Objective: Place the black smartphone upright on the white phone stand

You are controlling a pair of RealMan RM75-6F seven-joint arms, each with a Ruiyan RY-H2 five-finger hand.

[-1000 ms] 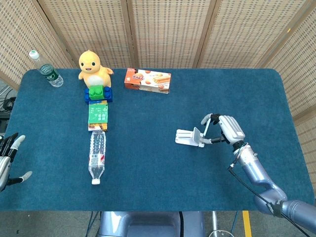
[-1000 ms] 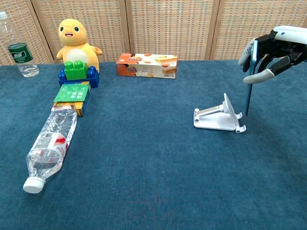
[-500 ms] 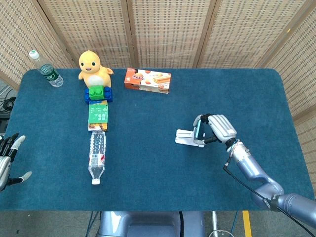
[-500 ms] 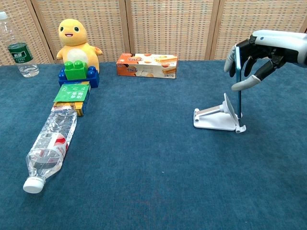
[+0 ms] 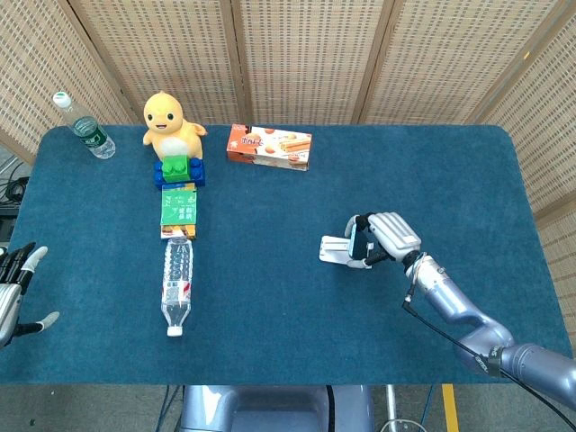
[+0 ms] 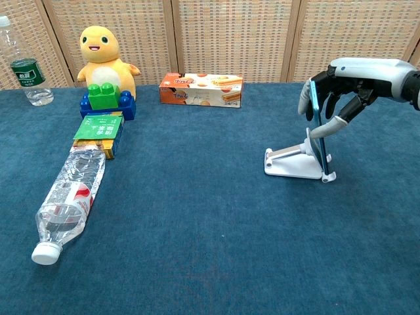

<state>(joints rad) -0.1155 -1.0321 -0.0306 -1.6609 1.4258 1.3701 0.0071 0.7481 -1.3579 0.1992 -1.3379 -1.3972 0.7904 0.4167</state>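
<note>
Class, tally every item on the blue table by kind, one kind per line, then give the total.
Bottles: 2 (upright, lying)
Boxes: 2 (orange, green)
Plush duck: 1
Brick stack: 1
Phone stand: 1
Smartphone: 1
Total: 8

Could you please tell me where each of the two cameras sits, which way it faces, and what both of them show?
Head view: sits high above the near edge, looking steeply down on the blue table; shows the left hand at the left edge, holding nothing, and the right hand with its arm.
Chest view: sits low at the near edge, looking obliquely down and across toward the wicker screens; shows only the right hand.
Shared: the right hand holding the black smartphone at the white phone stand, the plush duck, the snack box.
</note>
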